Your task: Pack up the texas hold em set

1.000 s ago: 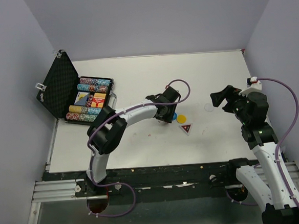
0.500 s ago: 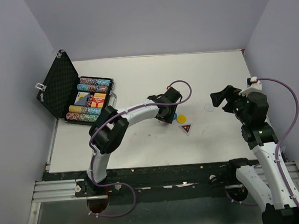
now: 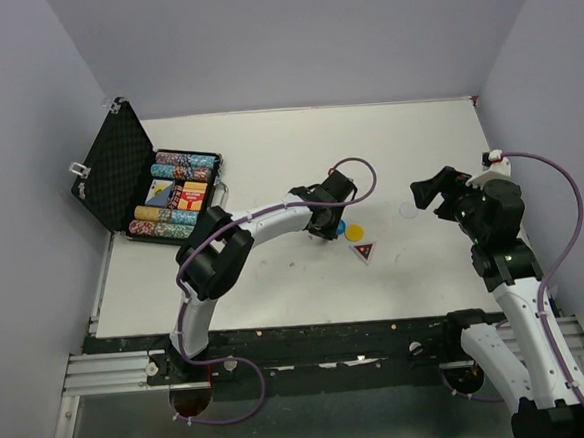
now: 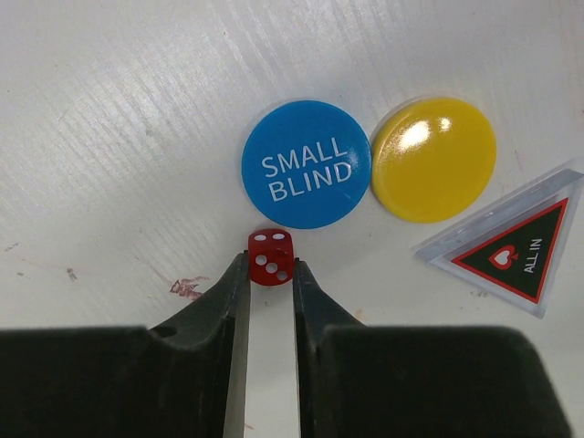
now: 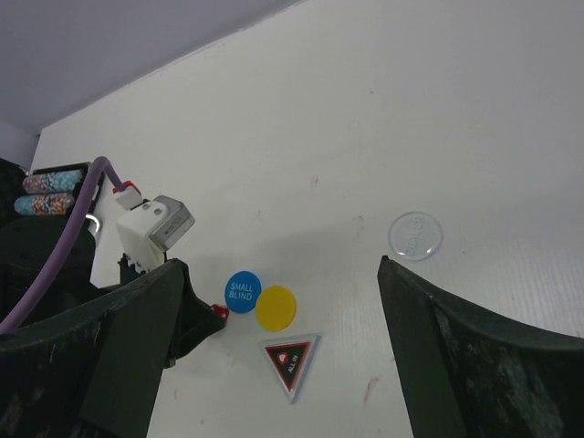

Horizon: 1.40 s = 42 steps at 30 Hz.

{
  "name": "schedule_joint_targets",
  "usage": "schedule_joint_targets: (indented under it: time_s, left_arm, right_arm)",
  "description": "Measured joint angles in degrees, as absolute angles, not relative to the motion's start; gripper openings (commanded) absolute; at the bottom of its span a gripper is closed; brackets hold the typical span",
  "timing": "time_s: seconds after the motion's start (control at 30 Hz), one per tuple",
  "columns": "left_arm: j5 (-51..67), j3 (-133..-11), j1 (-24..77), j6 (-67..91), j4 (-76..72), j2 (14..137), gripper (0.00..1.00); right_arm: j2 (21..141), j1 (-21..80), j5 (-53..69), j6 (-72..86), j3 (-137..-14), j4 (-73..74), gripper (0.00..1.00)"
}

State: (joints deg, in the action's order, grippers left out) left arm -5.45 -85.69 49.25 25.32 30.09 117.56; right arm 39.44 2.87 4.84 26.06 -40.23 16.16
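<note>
Robot lab test cell, plain lilac walls, white tabletop (aluminium rail at near edge)

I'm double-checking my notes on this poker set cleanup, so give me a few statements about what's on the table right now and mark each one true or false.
1. The left hand has its fingers against both sides of the red die. True.
2. The blue disc reads BIG BLIND. False: it reads SMALL BLIND.
3. The yellow disc lies right beside the blue disc. True.
4. The case is closed. False: its lid stands open, with chips showing.
5. The right hand holds the triangular token. False: it is open and empty; the token lies near the yellow disc.
</note>
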Motion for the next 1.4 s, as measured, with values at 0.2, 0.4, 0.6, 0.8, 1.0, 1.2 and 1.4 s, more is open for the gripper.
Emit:
schedule_joint_targets:
  time_s: [0.2, 0.4, 0.6, 0.8, 1.0, 1.2, 1.4]
  left_arm:
    - [-4.4, -85.0, 49.2, 23.4, 29.7, 115.4, 0.19]
    - [-3.2, -84.1, 47.5, 19.2, 32.2, 106.8, 0.18]
    - [-2.2, -84.1, 39.4, 14.6, 35.3, 98.2, 0.18]
    - [-0.4, -84.8, 26.5, 11.3, 36.9, 95.5, 0.19]
    - [-0.1, -91.0, 16.7, 5.9, 39.7, 97.0, 0.20]
    - [1.1, -97.9, 8.5, 1.6, 40.3, 102.7, 0.20]
    - [1.2, -99.0, 2.6, -2.1, 42.9, 109.0, 0.21]
  right_arm:
    - [39.5, 2.9, 4.8, 26.0, -40.2, 16.2, 0.95]
    - [39.4, 2.9, 4.8, 26.1, -40.2, 16.2, 0.95]
    - [39.3, 2.9, 4.8, 26.0, -40.2, 16.2, 0.95]
    - [39.3, 2.9, 4.8, 26.0, -40.2, 16.2, 0.95]
    - [39.3, 2.9, 4.8, 26.0, -40.2, 16.2, 0.95]
    - [39.6, 2.9, 5.1, 26.0, -40.2, 16.1, 0.95]
    - [41.0, 2.9, 5.4, 25.9, -40.2, 16.1, 0.95]
